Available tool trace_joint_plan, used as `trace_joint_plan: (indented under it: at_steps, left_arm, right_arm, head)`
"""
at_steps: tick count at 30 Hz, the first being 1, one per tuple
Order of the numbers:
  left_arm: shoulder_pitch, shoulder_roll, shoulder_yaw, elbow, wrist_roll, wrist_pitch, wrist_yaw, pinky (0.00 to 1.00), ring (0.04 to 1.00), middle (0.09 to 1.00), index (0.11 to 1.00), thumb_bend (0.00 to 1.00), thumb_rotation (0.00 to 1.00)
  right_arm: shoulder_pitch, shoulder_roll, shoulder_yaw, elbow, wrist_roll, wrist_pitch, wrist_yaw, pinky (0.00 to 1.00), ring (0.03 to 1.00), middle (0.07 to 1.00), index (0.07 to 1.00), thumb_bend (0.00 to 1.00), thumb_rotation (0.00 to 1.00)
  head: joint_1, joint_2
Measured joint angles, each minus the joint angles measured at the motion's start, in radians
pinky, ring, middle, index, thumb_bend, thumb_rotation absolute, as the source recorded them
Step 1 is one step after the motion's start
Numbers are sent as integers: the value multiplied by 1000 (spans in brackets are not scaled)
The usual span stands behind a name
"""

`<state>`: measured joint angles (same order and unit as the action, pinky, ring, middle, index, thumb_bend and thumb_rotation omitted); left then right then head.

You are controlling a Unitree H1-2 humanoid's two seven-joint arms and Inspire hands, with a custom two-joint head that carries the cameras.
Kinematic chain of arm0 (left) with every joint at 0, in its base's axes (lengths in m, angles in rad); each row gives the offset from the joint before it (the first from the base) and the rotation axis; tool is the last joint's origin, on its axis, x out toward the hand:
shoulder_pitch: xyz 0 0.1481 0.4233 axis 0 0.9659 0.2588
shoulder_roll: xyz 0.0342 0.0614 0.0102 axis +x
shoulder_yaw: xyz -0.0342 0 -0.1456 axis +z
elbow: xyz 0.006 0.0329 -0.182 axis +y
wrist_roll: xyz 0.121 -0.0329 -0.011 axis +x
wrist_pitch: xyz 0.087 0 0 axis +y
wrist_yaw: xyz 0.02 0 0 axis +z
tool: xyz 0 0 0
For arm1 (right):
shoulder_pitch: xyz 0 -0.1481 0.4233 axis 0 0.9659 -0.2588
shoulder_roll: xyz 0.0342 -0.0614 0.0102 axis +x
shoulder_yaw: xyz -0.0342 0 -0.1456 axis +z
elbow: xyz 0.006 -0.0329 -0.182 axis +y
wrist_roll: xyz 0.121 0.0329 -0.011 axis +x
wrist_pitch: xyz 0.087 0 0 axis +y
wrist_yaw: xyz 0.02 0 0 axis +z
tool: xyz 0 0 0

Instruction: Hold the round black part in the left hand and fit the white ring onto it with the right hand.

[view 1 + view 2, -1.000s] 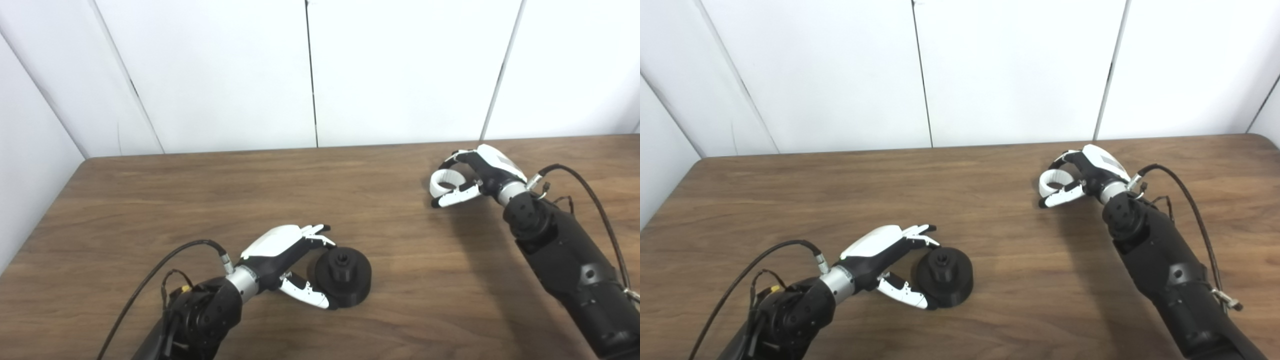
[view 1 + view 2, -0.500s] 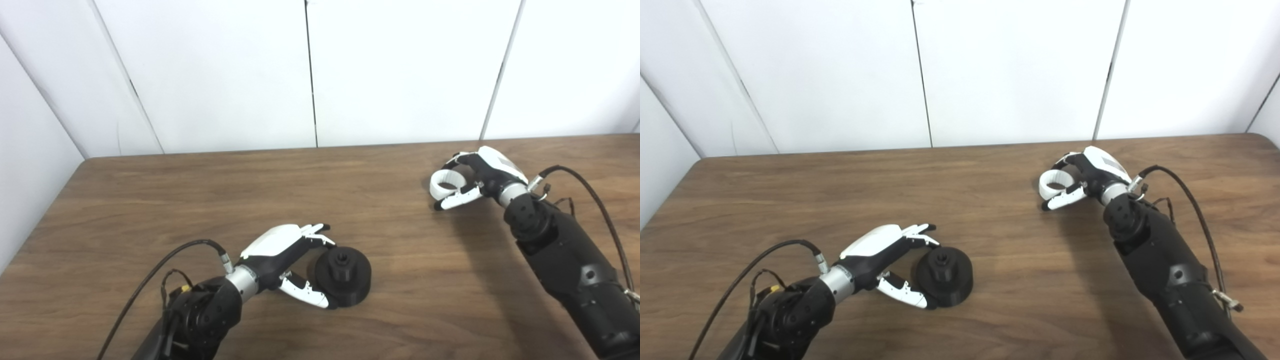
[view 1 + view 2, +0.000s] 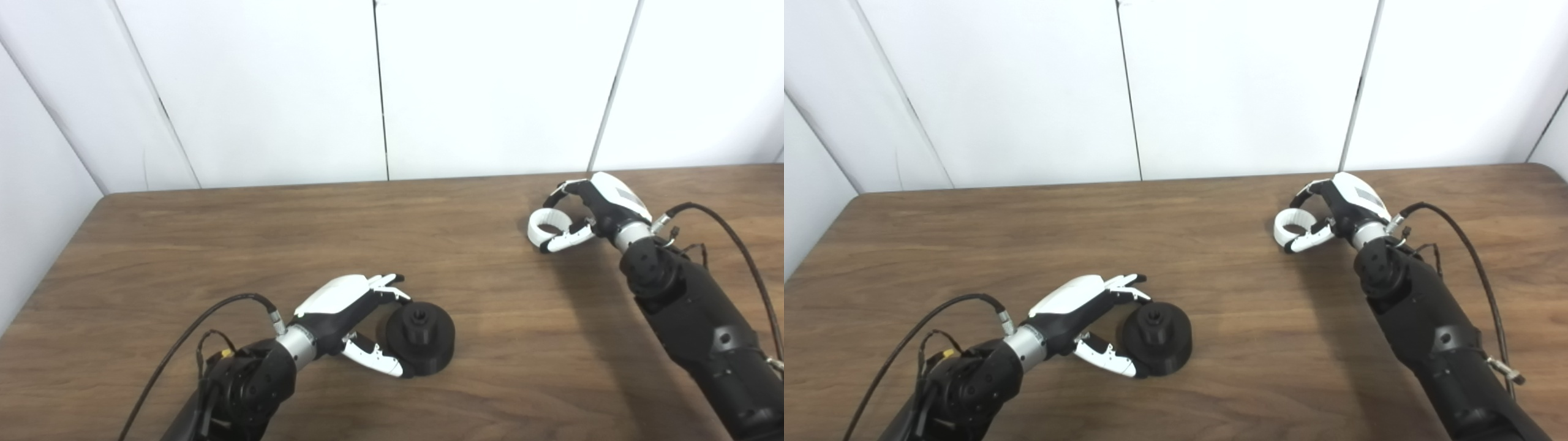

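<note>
Wooden table — black part, white ring

Brown wooden table before white panelled wall.

One round black part sits at the left hand, one white ring at the right hand.

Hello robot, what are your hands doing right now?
Left hand cupping black part on table. Right hand at white ring, grip uncertain. Nothing between them.
</note>
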<state>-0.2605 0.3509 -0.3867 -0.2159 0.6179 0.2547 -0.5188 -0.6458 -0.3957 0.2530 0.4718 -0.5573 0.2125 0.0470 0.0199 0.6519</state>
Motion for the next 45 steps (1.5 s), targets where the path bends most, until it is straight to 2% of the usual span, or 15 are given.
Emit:
trace_joint_plan:
  at_steps: [2,4,21,25,36,45]
  left_arm:
    - [0,0,0,0,0,1,0,951,1000,1000,765,1000,397]
    - [0,0,0,0,-1,0,0,942,1000,1000,763,1000,400]
    - [0,0,0,0,0,2,2,944,1000,1000,766,1000,394]
    - [0,0,0,0,0,6,1,950,1000,1000,766,1000,399]
    - [-4,-3,-8,0,10,10,-2,952,1000,1000,764,1000,394]
    - [-4,-5,-7,0,10,9,-2,954,1000,999,764,1000,389]
  right_arm:
    - [0,0,-2,2,0,-2,-11,793,908,858,504,554,135]
    - [0,0,-2,4,1,-6,-17,786,906,856,493,528,138]
    - [3,1,-19,2,7,-25,-24,796,902,846,489,524,137]
    - [13,1,-21,-29,8,-24,-22,800,902,843,489,524,137]
    - [49,-1,-35,-211,22,-8,38,803,903,837,489,525,141]
    - [115,-5,-32,-417,19,63,126,818,897,838,490,525,142]
  head:
    - [0,0]
    - [2,0]
    - [2,0]
    - [3,-2]
    - [6,-2]
    - [3,-6]
